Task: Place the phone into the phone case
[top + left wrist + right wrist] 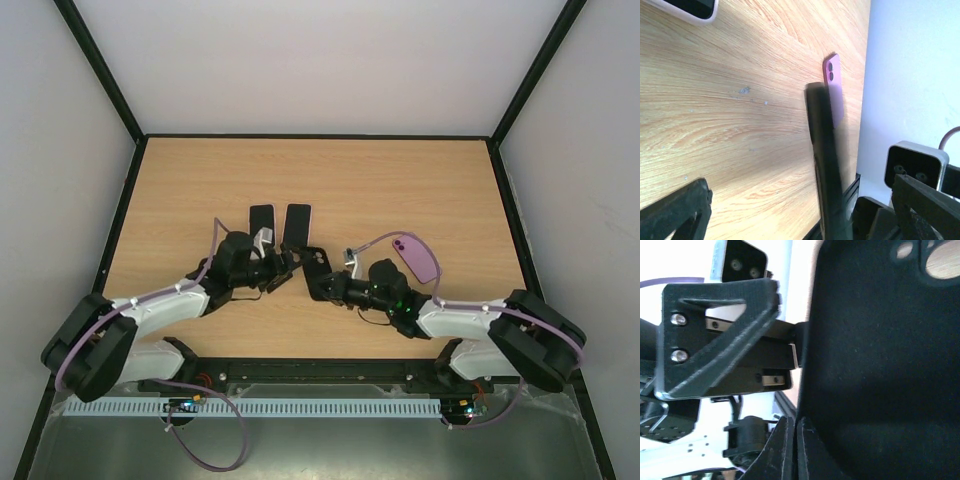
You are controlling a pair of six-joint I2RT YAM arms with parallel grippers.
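Both arms reach in toward the middle of the wooden counter, tips almost meeting.

Right gripper: closed on a black phone case. In its wrist view the case fills the right half, its inner face toward the camera and the camera cutouts at the top, with wood showing through them. Its two fingers sit tight together at the case's lower edge.

Left gripper: we read it as spread wide. In its wrist view the two fingers stand at opposite bottom corners, and the case stands on edge between them, clear of both. In the right wrist view one left finger comes up to the side of the case, but we cannot tell whether it touches.

The case is held near the centre of the counter, a little nearer the near edge than the far one.

Phones on the counter:
- Purple phone, flat and back up with two lenses visible, lies toward the right edge and is angled. It is just beside the right arm and is not being held.
- Black slab and pale-rimmed phone lie side by side just left of centre, on the far side of the grippers. Their long sides run toward the far edge. The two are close but apart, and neither is held.
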